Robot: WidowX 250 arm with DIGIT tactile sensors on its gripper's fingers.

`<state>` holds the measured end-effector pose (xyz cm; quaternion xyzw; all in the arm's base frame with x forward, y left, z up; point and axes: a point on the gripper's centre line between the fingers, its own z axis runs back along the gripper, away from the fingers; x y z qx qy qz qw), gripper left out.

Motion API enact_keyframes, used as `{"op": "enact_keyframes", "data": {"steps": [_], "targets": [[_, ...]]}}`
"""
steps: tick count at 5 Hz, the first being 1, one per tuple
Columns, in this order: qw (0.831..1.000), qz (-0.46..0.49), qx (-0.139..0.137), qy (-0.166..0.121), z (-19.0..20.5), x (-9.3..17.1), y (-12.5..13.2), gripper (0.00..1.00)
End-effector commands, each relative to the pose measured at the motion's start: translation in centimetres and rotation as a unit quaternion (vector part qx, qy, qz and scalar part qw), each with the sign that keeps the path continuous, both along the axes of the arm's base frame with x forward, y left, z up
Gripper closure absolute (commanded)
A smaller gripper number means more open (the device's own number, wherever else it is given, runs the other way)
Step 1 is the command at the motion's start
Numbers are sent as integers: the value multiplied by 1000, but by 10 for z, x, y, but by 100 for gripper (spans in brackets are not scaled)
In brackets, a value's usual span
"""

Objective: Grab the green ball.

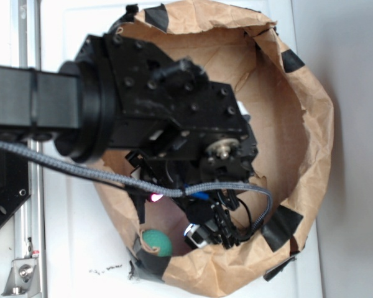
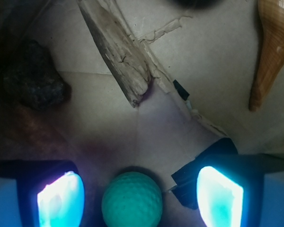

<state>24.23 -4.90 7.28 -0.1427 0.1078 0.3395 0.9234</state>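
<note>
The green ball (image 2: 131,201) is small, round and mint-green with a faintly dimpled surface. It lies on the brown paper floor at the bottom of the wrist view, between my two glowing pads, with a gap on each side. In the exterior view the green ball (image 1: 156,242) sits at the lower left inside the paper bag. My gripper (image 2: 139,198) is open and reaches down into the bag, and the ball lies between its fingers. In the exterior view the gripper (image 1: 174,233) is largely hidden by the black wrist body.
A torn brown paper bag (image 1: 311,124) with black tape patches walls everything in. On its floor lie a splintered piece of wood (image 2: 118,52), a dark rock (image 2: 33,82) and a tan shell (image 2: 272,52). A black tape flap (image 2: 213,156) sits by the right finger.
</note>
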Motion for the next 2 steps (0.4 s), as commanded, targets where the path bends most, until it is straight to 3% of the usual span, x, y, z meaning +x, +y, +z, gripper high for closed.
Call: {"op": "enact_keyframes", "data": {"steps": [1, 2], "targets": [[999, 21, -23, -9, 6, -8, -14, 0], [999, 23, -26, 11, -2, -21, -21, 0]]}}
